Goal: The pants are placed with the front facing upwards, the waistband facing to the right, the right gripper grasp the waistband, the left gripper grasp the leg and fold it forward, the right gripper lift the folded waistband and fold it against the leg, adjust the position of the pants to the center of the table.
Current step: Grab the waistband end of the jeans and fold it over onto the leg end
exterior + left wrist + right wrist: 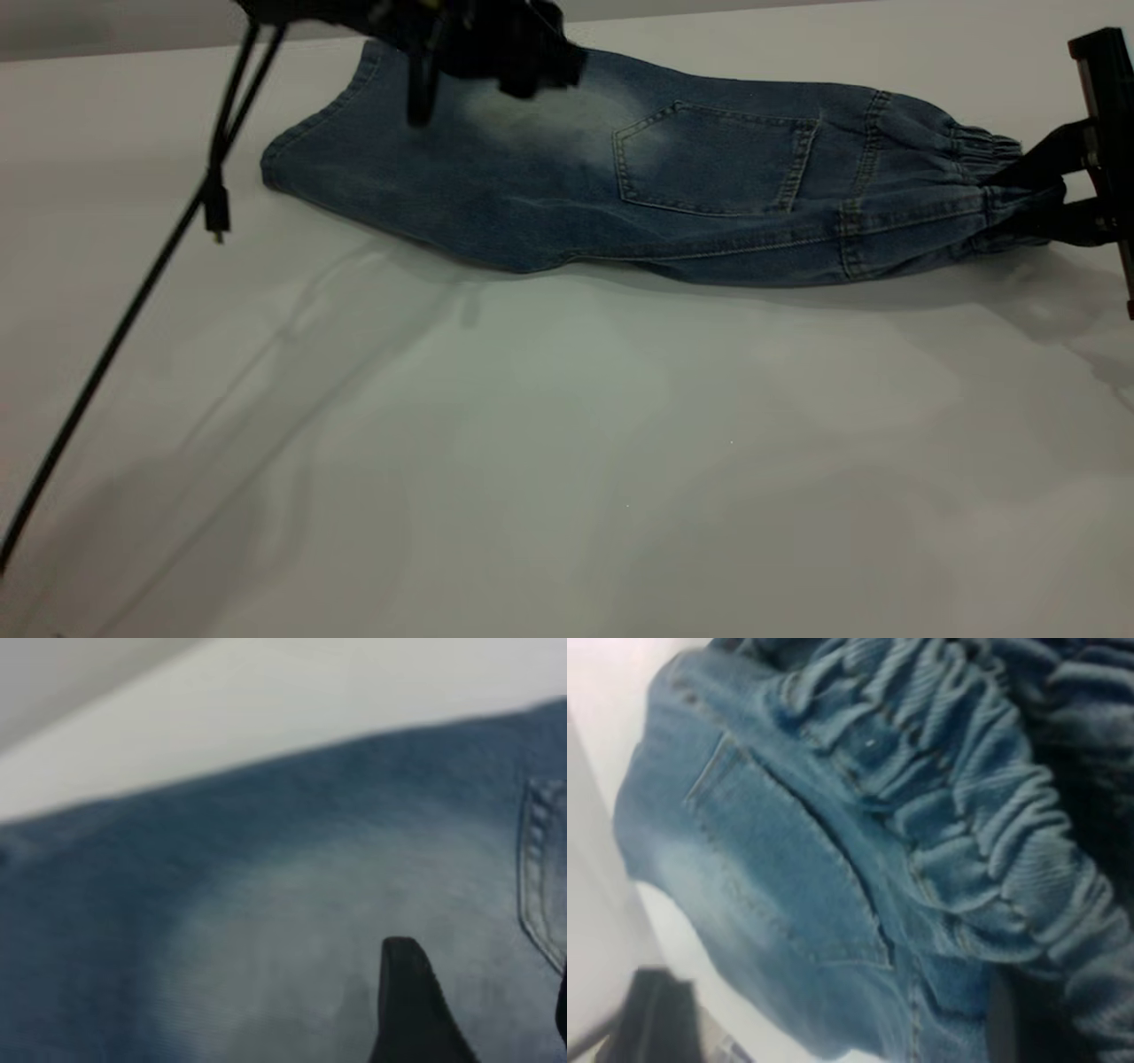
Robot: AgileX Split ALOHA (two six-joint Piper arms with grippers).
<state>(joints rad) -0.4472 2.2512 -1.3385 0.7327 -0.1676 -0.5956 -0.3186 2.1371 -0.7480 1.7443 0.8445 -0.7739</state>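
Pants [620, 195] lie on the table [567, 461] toward its far side, folded lengthwise into a long narrow bundle running left to right. A square back pocket [713, 159] faces up near the middle, with a pale faded patch [549, 120] just left of it. The leg hem [310, 124] is at the left end; the gathered waistband [979, 146] is at the right end, bunched and slightly raised off the table. Right gripper [1050, 190] sits at the right edge of the table, its black fingers clenched on the waistband; the right wrist view shows the ruched elastic [983, 797] filling the frame close to the camera, with a pocket seam [788, 842] beside it. Left gripper [478, 80] hangs over the leg portion near the far edge of the pants, above the faded patch. In the left wrist view one dark fingertip [407, 1001] shows against the pale denim [266, 939], with a sliver of the other at the frame edge; the jaws stand apart, holding nothing, and whether the tip touches the cloth cannot be told. A black cable [133, 292] hangs down from the left arm across the left part of the table.
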